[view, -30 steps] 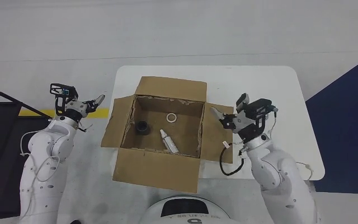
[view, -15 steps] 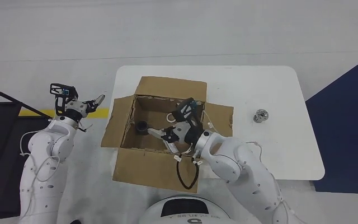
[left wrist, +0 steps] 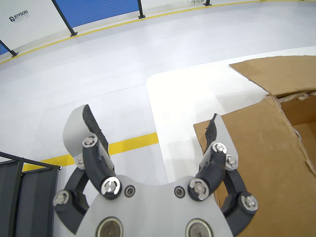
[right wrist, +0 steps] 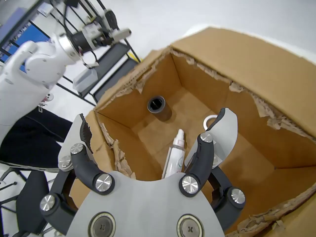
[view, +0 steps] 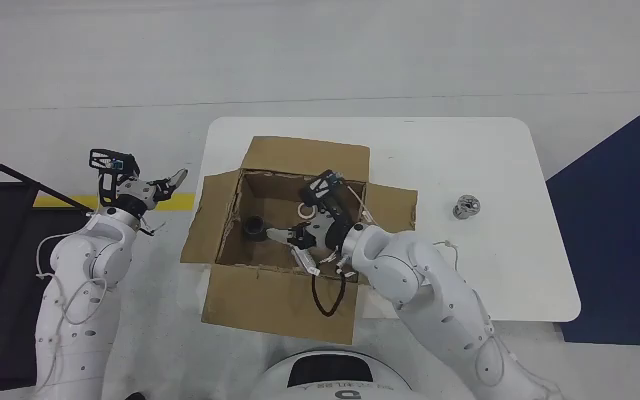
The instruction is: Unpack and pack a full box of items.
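The open cardboard box stands on the left part of the white table. Inside lie a black cylinder, a white bottle and a white ring, the ring partly hidden by a finger. My right gripper hangs open over the box's near side, above the bottle, holding nothing. My left gripper is open and empty, off the table's left edge beside the box's left flap. A small metal item sits on the table right of the box.
All the box's flaps are folded outward; the near flap overhangs the table's front edge. A dark rack stands on the floor left of the table. Bare tabletop lies right of the box.
My right arm swung from the table's right side to over the box and has drifted slightly left. The small metal item now shows on the table where that gripper was. The left arm kept still.
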Controlling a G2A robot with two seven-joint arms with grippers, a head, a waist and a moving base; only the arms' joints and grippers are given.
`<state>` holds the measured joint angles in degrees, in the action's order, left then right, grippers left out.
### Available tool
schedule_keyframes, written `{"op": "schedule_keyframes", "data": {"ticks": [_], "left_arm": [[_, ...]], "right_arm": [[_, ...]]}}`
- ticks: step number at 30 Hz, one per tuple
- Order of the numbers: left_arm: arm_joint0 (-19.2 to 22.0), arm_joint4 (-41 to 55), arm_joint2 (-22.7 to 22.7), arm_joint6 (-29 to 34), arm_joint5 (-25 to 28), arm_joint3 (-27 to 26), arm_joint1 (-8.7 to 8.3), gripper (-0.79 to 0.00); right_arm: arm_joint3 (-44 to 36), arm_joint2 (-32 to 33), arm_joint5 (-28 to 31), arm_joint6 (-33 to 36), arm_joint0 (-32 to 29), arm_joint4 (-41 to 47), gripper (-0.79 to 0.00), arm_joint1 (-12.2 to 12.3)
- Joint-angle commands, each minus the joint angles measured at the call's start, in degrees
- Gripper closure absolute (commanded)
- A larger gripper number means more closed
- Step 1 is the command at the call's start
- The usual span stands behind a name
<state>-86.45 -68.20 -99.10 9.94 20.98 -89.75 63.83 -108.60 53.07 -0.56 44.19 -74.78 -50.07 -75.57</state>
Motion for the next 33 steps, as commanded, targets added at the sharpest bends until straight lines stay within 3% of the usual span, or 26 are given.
{"op": "schedule_keyframes", "data": {"ticks": [1, 4, 6, 8, 9, 10, 33], "left_arm": [[0.0, 0.0, 0.0, 0.0, 0.0, 0.0, 0.0, -0.785], [0.0, 0.0, 0.0, 0.0, 0.0, 0.0, 0.0, -0.785], [0.0, 0.0, 0.0, 0.0, 0.0, 0.0, 0.0, -0.785], [0.0, 0.0, 0.0, 0.0, 0.0, 0.0, 0.0, -0.785], [0.0, 0.0, 0.0, 0.0, 0.0, 0.0, 0.0, -0.785], [0.0, 0.0, 0.0, 0.0, 0.0, 0.0, 0.0, -0.785], [0.0, 0.0, 0.0, 0.0, 0.0, 0.0, 0.0, -0.785]], "right_arm": [[2.19, -2.42, -3.85, 4.71, 2.86, -2.13, -0.785, -0.5], [4.89, -6.85, -8.79, 10.67, 5.56, -5.09, -0.773, -1.4], [6.57, -9.02, -11.71, 13.47, 6.85, -7.02, -0.585, -1.92], [7.86, -10.55, -13.16, 14.5, 7.69, -8.26, -0.517, -2.34], [8.6, -11.07, -13.72, 14.76, 7.99, -8.86, -0.422, -2.5], [9.47, -11.59, -14.22, 15.16, 8.26, -9.61, -0.391, -2.64], [23.9, -19.06, -19.62, 24.44, 16.81, -12.27, -0.366, -7.08]]}}
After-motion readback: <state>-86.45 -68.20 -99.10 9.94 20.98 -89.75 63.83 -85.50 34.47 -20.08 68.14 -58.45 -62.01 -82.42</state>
